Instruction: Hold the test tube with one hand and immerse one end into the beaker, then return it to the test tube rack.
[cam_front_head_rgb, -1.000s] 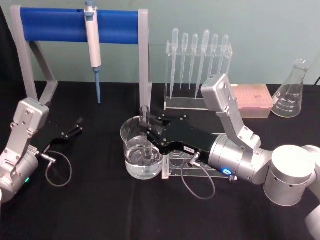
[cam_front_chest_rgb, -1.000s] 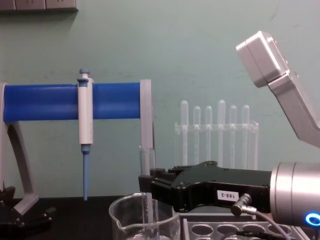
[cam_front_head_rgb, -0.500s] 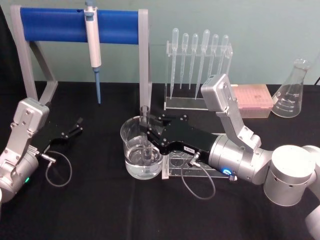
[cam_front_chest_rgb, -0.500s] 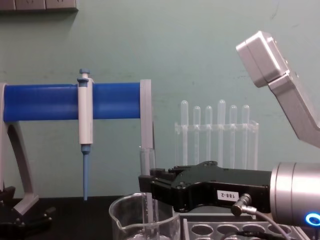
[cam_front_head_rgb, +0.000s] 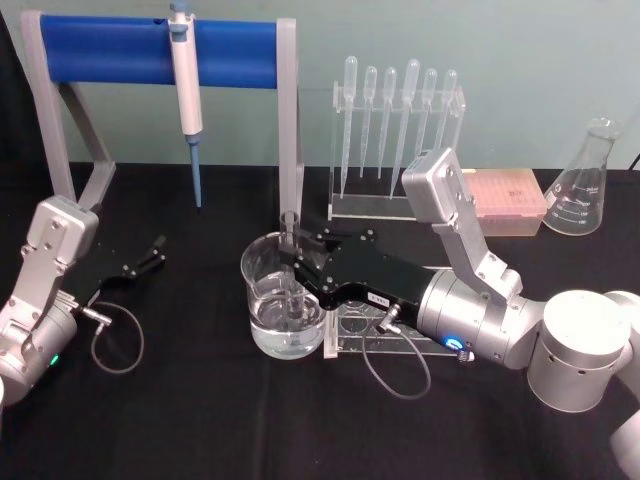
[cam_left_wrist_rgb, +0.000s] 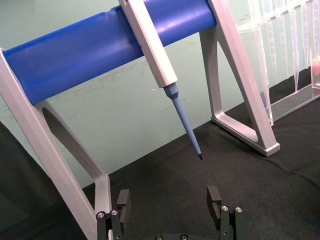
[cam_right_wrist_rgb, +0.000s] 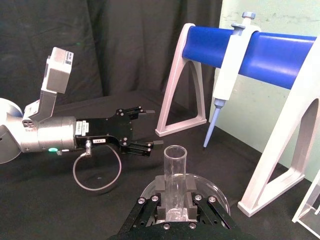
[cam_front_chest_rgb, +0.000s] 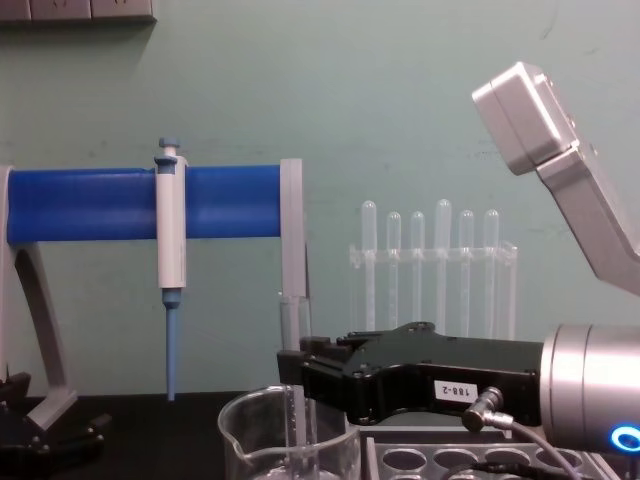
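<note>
To my left, the left end effector (cam_front_head_rgb: 155, 252) sits idle over the bench (cam_front_head_rgb: 200, 420), fingers apart. At centre I see the beaker (cam_front_head_rgb: 262, 335) with liquid in it. The tube (cam_front_head_rgb: 290, 226) stands upright, its lower end dipped in. The right end effector (cam_front_head_rgb: 291, 260) is clenched on the tube. The rack (cam_front_head_rgb: 400, 345) is just beside the beaker.

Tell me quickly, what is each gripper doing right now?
Left gripper: open, holding nothing, parked at the left.
Right gripper: closed on the test tube, which stands upright with its lower end in the beaker.
</note>
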